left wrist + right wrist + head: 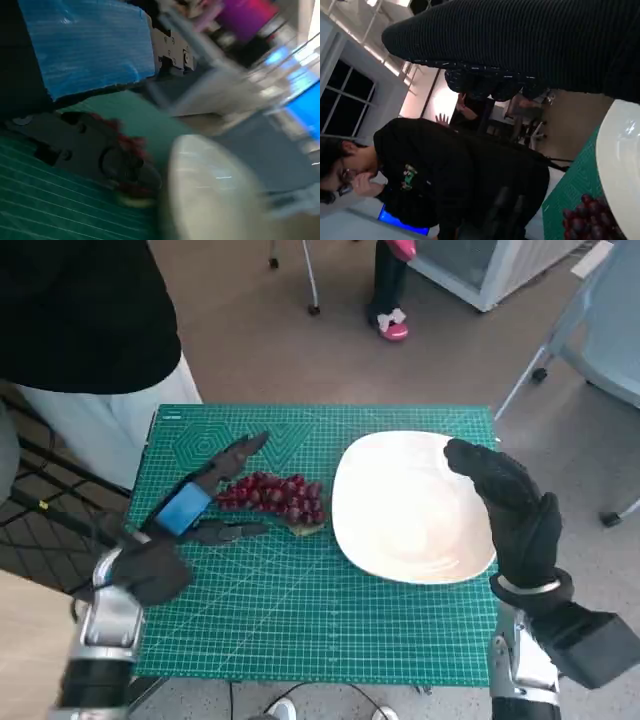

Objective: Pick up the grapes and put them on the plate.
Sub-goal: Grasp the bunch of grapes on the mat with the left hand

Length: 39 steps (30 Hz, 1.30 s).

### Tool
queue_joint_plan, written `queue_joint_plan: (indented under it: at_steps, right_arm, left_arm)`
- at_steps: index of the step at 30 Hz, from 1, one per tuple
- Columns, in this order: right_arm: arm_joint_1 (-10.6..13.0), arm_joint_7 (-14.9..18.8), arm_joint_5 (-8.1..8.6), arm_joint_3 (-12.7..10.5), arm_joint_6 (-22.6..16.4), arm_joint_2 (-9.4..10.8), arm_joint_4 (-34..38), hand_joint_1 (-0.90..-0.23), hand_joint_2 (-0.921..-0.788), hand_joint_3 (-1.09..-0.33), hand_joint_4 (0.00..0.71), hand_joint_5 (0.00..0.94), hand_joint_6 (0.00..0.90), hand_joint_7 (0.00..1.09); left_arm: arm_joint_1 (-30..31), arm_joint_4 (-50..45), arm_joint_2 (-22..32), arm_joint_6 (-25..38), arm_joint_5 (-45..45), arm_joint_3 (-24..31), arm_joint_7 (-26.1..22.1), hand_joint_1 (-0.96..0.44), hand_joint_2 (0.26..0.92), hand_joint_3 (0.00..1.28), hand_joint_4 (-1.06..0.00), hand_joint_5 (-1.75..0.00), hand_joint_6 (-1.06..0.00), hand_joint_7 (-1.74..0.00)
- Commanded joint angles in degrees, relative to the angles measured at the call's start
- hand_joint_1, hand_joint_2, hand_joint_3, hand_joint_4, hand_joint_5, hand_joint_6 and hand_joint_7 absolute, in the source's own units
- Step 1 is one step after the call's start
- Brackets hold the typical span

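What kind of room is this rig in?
Probably a lab or office workspace, not a kitchen. The table carries a green cutting mat, a wheeled chair base stands on the hard floor, and a person in black stands close by with a lit screen behind.

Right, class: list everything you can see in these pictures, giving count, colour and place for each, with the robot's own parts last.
grapes: one bunch, dark red, on the mat left of the plate
plate: one, white, on the right of the mat, nothing on it
cutting mat: one, green with a grid, covering the table
person: one, black top, beside the table's far left corner
pink shoe: one, on the floor beyond the table
left hand: black with blue tape, fingers spread either side of the grapes
right hand: black glove, over the plate's right rim
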Motion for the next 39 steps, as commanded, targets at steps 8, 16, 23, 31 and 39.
queue_joint_plan:
  at_steps: [8, 16, 23, 31, 39]
  right_arm:
    - [1.5, -0.2, 0.23, -0.5, 1.1, 0.3, 0.4, -0.629, -0.921, -0.787, 0.38, 0.002, 0.141, 0.17]
    - [1.5, -0.5, -0.04, -0.7, 0.9, 0.4, 0.3, -0.628, -0.921, -0.789, 0.38, 0.002, 0.141, 0.17]
    - [1.4, -0.7, -0.41, -0.9, 0.4, 0.4, 0.5, -0.627, -0.921, -0.789, 0.38, 0.002, 0.141, 0.17]
    - [1.6, -0.8, -0.64, -1.0, 0.1, 0.3, 0.4, -0.626, -0.921, -0.793, 0.379, 0.001, 0.141, 0.17]
    - [1.6, -1.0, -0.89, -1.1, 0.0, 0.3, 0.2, -0.627, -0.921, -0.795, 0.38, 0.002, 0.142, 0.17]
  left_arm:
    - [-7.9, 2.3, -0.1, 10.6, 12.7, -11.1, 2.6, -0.37, 0.706, 0.0, 0.0, 0.0, -0.13, -0.01]
    - [-12.6, 7.4, -1.3, 14.5, 12.6, -14.9, 0.2, -0.36, 0.706, 0.0, 0.0, 0.0, -0.13, -0.01]
    - [-17.6, 16.3, -2.8, 14.8, 11.7, -17.2, -0.3, -0.35, 0.707, 0.0, 0.0, 0.0, -0.13, -0.01]
    - [-22.0, 25.1, -4.4, 13.9, 11.0, -19.3, 0.0, -0.33, 0.708, 0.0, 0.0, 0.0, -0.13, 0.0]
    - [-24.5, 30.5, -5.3, 15.0, 11.3, -21.1, -0.5, -0.33, 0.711, 0.0, 0.0, 0.0, -0.14, 0.0]
